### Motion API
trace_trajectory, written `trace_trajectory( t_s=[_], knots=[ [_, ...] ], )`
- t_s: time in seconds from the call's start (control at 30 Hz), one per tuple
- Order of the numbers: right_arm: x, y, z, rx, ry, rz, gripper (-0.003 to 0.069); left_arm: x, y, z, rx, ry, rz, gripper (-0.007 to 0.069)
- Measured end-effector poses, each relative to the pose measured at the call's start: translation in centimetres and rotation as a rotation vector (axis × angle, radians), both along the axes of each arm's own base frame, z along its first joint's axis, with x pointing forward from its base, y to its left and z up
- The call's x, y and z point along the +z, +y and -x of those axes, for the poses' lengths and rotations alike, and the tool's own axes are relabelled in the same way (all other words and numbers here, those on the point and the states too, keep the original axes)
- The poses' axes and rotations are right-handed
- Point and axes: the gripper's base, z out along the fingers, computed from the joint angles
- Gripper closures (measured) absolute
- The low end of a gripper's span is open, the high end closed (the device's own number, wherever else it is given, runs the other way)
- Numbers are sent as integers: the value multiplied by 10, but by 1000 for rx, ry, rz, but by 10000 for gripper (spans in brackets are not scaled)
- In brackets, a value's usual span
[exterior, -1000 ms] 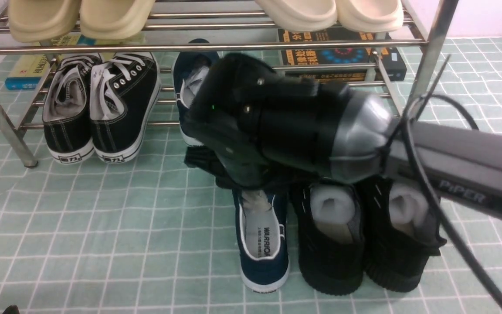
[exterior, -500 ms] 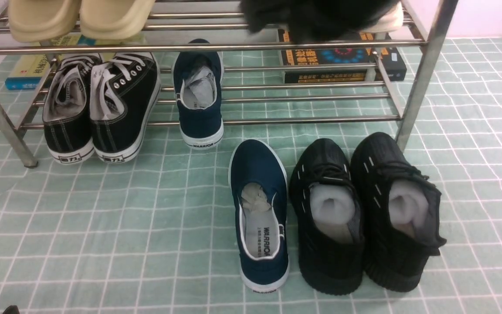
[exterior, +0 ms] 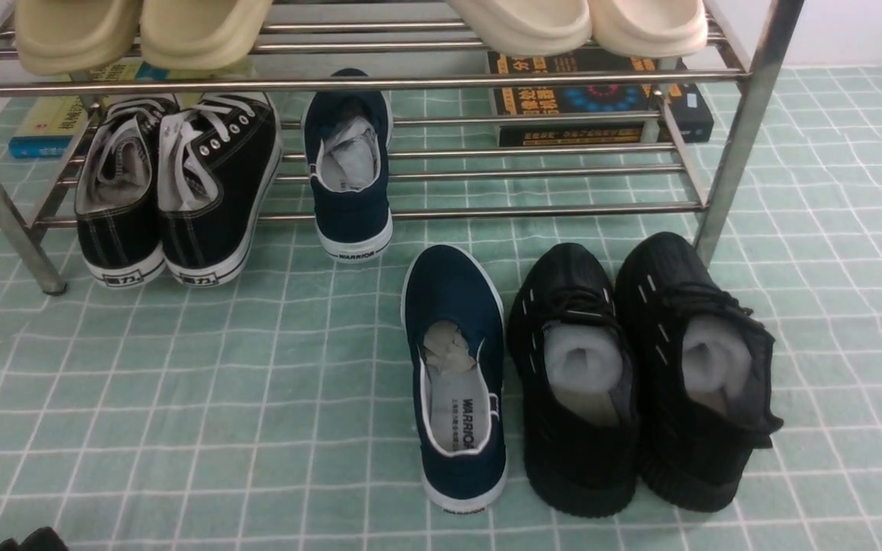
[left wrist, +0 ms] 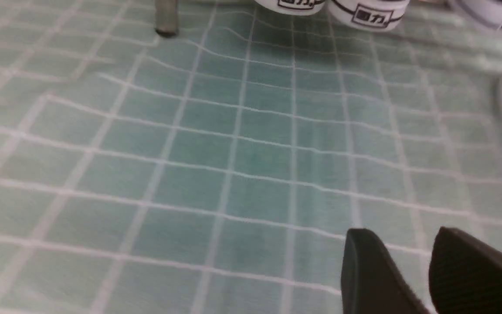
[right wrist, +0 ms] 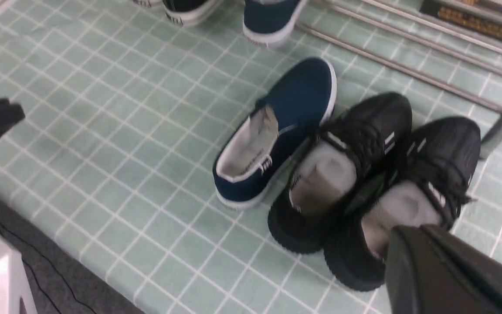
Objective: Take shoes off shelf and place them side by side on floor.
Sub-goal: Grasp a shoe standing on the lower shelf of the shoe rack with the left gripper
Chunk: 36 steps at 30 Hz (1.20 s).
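My left pincer [left wrist: 403,237] stood partly open above the pale green grid-lined floor [exterior: 181,398], with nothing between its fingers. My right pincer [right wrist: 410,244] was closed tight and empty, above the all-black knit sneakers [exterior: 640,367]. One navy blue canvas slip-on shoe [exterior: 456,383] lay on the floor, toe toward the chrome tube shelf [exterior: 747,115], just beside the nearer knit sneaker. The second navy slip-on [exterior: 351,176] sat on the shelf's lower tier, heel projecting past the front bar, near the black lace-up sneakers with white laces [exterior: 173,191].
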Motion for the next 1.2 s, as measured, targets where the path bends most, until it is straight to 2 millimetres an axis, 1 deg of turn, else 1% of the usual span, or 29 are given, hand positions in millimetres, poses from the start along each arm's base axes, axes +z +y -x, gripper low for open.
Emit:
trace_trajectory(
  t_s=[0.03,0.07,0.1,0.17,0.2,0.23,0.27,0.37,0.47,0.53,0.63,0.67,0.7,0.73,0.77,0.83,0.93,0.97,1.0,1.03,1.1,1.13,1.2],
  knots=[
    [-22,-13,11,15,-55,-56,673,1,-3,0,22,15,223,383],
    [-26,-11,10,17,-52,-53,673,1,-4,0,27,20,280,383],
    [-46,-16,16,34,-82,-95,673,1,-7,0,46,43,484,383],
    [-70,-20,22,52,-99,-137,673,2,-10,0,63,64,671,383],
    [-69,-22,22,52,-102,-141,673,3,-10,1,65,67,698,383],
    [-82,-22,24,62,-99,-158,673,4,-11,0,74,71,774,383],
    [-87,-22,25,65,-94,-161,673,4,-11,0,77,66,792,383],
    [-93,-20,24,68,-96,-161,672,8,-9,-1,90,16,816,383],
    [-93,-19,23,69,-102,-168,671,10,-8,-1,92,2,846,387],
    [-91,-18,22,72,-119,-186,670,15,-9,-1,80,-13,867,419],
    [-89,-18,22,73,-128,-197,669,47,-10,4,14,-100,773,501],
    [-89,-17,22,73,-131,-197,669,63,-10,6,-9,-138,723,538],
    [-89,-17,21,73,-135,-193,669,83,-11,5,-29,-151,643,586],
    [-89,-16,20,72,-139,-192,669,90,-12,5,-40,-147,600,600],
    [-89,-15,19,71,-139,-186,667,100,-13,1,-51,-113,536,615],
    [-89,-14,17,69,-147,-177,666,114,-16,-15,-69,17,423,624],
    [-89,-14,17,67,-150,-172,664,123,-19,-49,-96,321,271,624],
    [-89,-14,17,67,-150,-171,662,125,-20,-60,-103,399,229,624],
    [-89,-14,17,67,-150,-171,662,127,-19,-63,-106,418,210,624],
    [-89,-14,17,67,-150,-171,662,127,-18,-87,-112,540,135,624],
    [-89,-14,17,67,-150,-171,659,127,-17,-116,-120,618,67,624],
    [-89,-14,17,67,-150,-171,659,126,-19,-135,-130,657,37,624],
    [-90,-14,17,67,-150,-171,659,124,-28,-160,-168,698,1,624]
  ],
)
